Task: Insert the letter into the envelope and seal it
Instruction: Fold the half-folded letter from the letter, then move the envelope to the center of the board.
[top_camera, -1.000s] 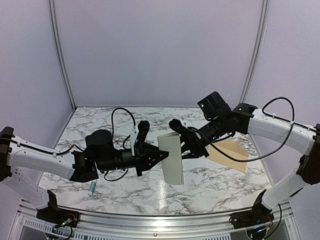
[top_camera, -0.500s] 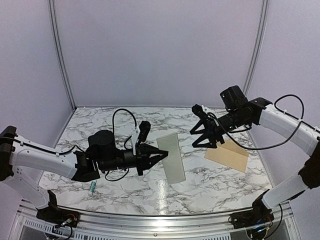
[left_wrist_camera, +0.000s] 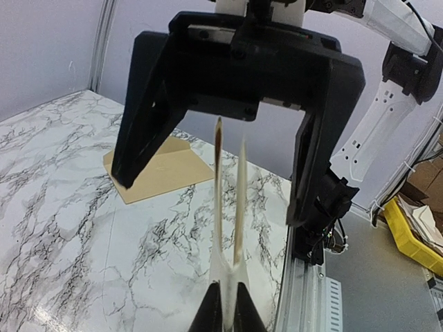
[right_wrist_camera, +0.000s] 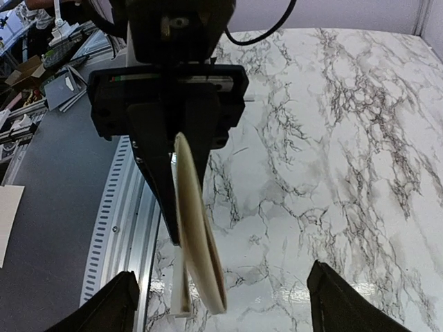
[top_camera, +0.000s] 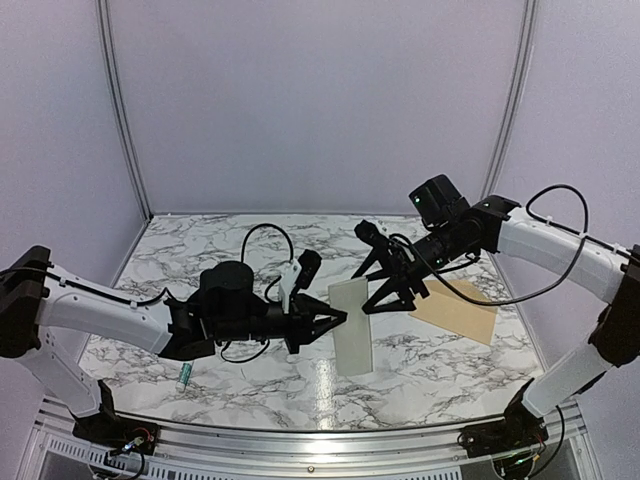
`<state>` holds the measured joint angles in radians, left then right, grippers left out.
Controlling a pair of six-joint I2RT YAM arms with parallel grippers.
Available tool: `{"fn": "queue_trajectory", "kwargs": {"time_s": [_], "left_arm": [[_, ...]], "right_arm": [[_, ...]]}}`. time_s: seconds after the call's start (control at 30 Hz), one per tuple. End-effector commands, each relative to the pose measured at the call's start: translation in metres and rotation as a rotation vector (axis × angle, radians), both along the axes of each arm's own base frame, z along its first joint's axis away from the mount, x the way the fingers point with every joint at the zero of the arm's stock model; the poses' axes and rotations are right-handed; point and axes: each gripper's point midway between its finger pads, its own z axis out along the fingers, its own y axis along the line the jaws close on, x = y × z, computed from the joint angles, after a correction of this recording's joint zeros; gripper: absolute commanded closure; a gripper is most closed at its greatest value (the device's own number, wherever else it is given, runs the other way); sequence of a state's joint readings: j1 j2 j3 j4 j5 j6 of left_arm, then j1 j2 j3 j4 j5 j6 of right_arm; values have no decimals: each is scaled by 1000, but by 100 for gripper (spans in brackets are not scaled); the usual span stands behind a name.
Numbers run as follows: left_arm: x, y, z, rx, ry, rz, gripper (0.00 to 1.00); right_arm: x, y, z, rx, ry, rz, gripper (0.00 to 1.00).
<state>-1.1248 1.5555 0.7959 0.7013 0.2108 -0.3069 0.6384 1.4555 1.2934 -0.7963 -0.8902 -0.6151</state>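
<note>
The letter [top_camera: 350, 327] is a cream sheet folded double, held on edge above the middle of the table. My left gripper [top_camera: 338, 319] is shut on its left edge; in the left wrist view the letter [left_wrist_camera: 229, 207] rises from between the closed fingers of that gripper [left_wrist_camera: 227, 308]. My right gripper [top_camera: 374, 290] stands wide open just right of the letter's upper edge, touching nothing. In the right wrist view the letter [right_wrist_camera: 198, 242] hangs between the spread fingers of the right gripper [right_wrist_camera: 223, 310]. The brown envelope [top_camera: 459, 310] lies flat on the table at the right.
A small green-tipped tube [top_camera: 185, 375] lies near the front left. An aluminium rail [top_camera: 320, 440] runs along the table's near edge. Grey walls close the back and sides. Cables loop off both wrists.
My right gripper let go of the letter, opened wide, pulled away to the right, then came back close to it. The left gripper kept its hold and shifted slightly right.
</note>
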Motion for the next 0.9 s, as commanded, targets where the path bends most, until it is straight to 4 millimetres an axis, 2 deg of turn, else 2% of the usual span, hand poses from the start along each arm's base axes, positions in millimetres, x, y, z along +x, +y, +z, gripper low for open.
{"fn": "queue_trajectory", "kwargs": {"time_s": [0.0,0.07,0.2,0.27,0.3,0.4,0.47,0.63,0.77,0.87], "left_arm": [[0,-6,14,-26,-5,-20,91],[0,-7,13,-24,-5,-20,91],[3,-8,10,-18,1,-10,89],[3,-8,7,-13,3,-7,87],[4,-8,6,-11,4,-5,83],[2,-8,2,-3,7,-12,69],[-2,-9,0,-2,15,-39,67],[-11,-12,1,-24,35,-91,78],[-9,-12,2,-35,39,-84,90],[-1,-9,2,-38,45,-37,96]], "right_arm": [[1,18,12,53,45,23,24],[-3,20,11,66,81,46,34],[-8,23,9,79,132,76,77],[-8,23,9,77,137,78,94],[-9,23,10,81,137,81,100],[-11,23,16,96,136,91,100],[-13,23,21,110,134,99,100],[-14,22,28,130,141,107,100],[-12,22,23,121,150,103,98],[-3,18,20,102,131,66,76]]}}
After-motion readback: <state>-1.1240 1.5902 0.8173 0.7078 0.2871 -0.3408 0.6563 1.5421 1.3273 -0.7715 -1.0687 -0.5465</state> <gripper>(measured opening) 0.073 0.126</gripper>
